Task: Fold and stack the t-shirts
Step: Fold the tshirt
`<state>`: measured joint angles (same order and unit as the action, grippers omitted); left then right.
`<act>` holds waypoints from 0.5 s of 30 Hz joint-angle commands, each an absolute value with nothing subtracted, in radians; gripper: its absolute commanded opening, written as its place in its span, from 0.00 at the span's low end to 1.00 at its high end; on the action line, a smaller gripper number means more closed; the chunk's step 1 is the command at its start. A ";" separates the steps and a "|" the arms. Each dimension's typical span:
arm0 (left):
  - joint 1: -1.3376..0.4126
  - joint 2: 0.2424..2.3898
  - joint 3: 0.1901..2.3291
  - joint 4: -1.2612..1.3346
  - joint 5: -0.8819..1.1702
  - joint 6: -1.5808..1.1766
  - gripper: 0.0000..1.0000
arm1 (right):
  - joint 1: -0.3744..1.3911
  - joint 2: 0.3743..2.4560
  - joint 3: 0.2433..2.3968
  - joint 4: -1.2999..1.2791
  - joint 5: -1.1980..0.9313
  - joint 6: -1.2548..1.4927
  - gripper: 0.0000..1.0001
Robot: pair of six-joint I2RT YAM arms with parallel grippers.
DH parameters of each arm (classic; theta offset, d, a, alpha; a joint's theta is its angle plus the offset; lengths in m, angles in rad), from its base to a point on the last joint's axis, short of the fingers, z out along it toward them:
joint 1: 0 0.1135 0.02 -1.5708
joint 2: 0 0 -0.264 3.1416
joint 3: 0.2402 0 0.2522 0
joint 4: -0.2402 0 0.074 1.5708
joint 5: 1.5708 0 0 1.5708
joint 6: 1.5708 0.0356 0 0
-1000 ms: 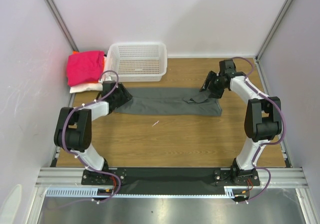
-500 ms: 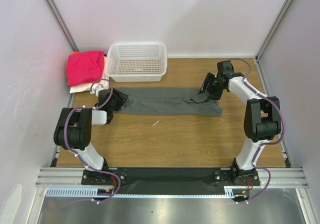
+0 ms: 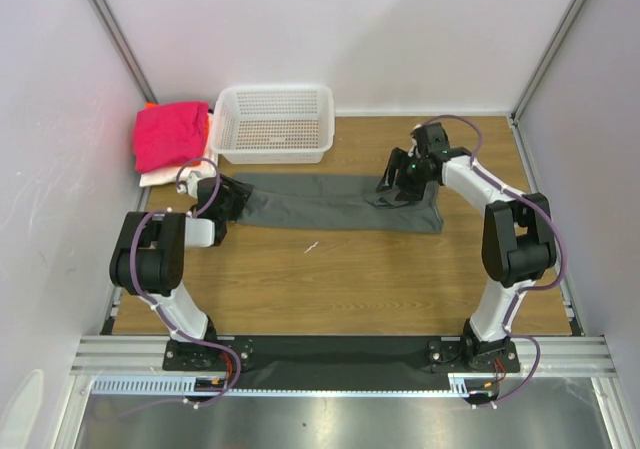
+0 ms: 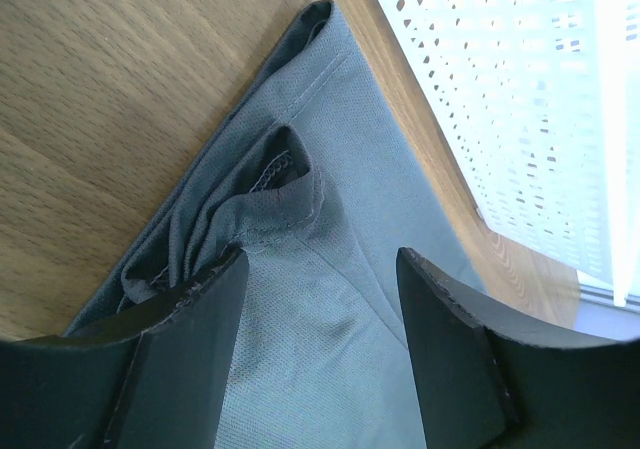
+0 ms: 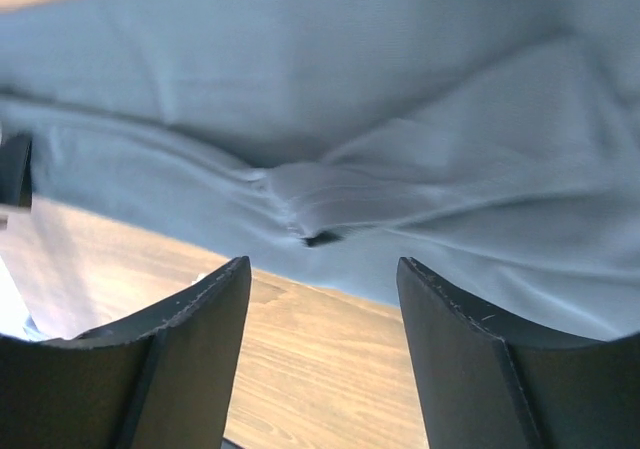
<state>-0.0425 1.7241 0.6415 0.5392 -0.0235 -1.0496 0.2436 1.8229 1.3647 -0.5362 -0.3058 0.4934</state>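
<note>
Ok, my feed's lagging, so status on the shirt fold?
Both open, nothing held. Over grey shirt: left gripper at bunched end, right gripper at other end. Nothing blocking, basket behind.

arms [image 3: 185, 314]: white links, black joints | cables [image 3: 446, 119]: purple | fingers [image 4: 190, 359]: black, flat

white walls [image 3: 330, 29], wooden table [image 3: 350, 279] (evenly lit)

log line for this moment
grey shirt: long flat strip | left gripper: open, at its left end | right gripper: open, over its right end | pink shirt: stacked left of basket
</note>
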 commanded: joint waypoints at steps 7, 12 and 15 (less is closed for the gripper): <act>-0.026 1.750 0.658 0.505 -0.035 -1.066 0.68 | 0.290 1.857 1.216 -0.250 -0.420 0.434 0.77; -0.023 1.752 0.657 0.505 -0.029 -1.066 0.68 | 0.296 1.876 1.241 -0.183 -0.367 0.474 0.77; -0.021 1.753 0.658 0.506 -0.028 -1.065 0.68 | 0.301 1.887 1.282 -0.167 -0.330 0.468 0.77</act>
<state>-0.0376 1.7283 0.6437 0.5411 -0.0185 -1.0653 0.2947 1.8874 1.2213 -0.2607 -0.3695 0.4603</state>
